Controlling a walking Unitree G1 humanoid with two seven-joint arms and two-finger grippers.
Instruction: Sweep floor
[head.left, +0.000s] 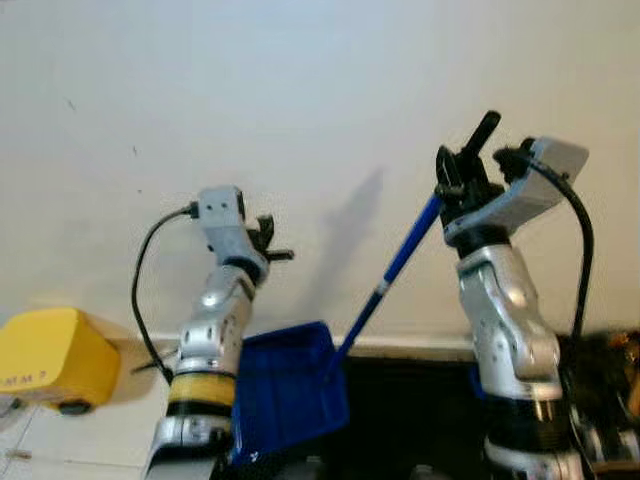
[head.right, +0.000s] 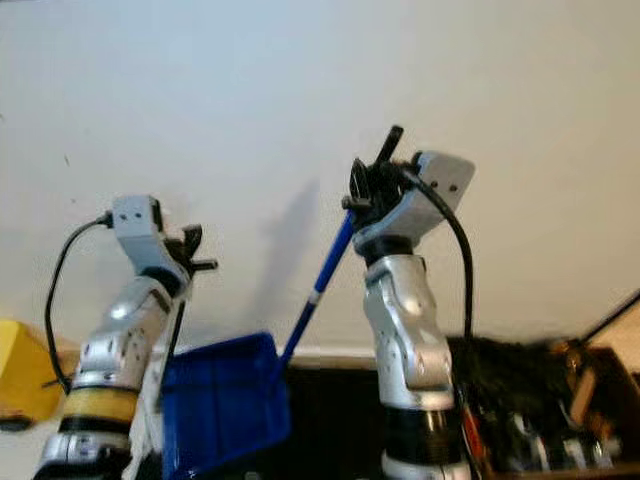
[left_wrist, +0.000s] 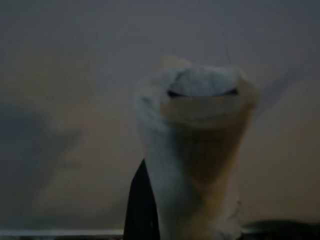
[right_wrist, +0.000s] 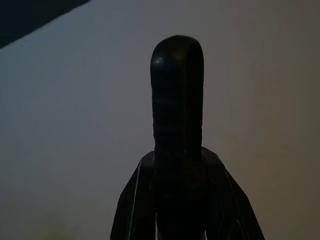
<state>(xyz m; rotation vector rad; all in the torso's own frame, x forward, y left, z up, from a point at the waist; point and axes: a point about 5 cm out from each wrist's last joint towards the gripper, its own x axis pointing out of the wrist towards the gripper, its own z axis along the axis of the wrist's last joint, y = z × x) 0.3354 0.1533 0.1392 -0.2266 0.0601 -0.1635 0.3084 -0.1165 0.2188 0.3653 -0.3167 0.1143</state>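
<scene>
A blue dustpan (head.left: 285, 392) hangs low in the middle, in front of the wall. Its long blue handle (head.left: 395, 270) slants up and to the right into my right gripper (head.left: 468, 172), which is raised high and shut on the handle's black grip (right_wrist: 177, 115). My left gripper (head.left: 263, 240) is raised lower on the left, beside the pan. In the left wrist view a pale, blurred tube-like handle (left_wrist: 197, 150) stands between its fingers (left_wrist: 141, 205), and the gripper looks shut on it. What the pale handle belongs to is hidden.
A white wall (head.left: 300, 90) is close ahead, with a pale baseboard (head.left: 420, 346) and a dark area below it. A yellow box-like object (head.left: 50, 358) sits low on the left. Dark clutter and a wooden box (head.right: 560, 410) lie low on the right.
</scene>
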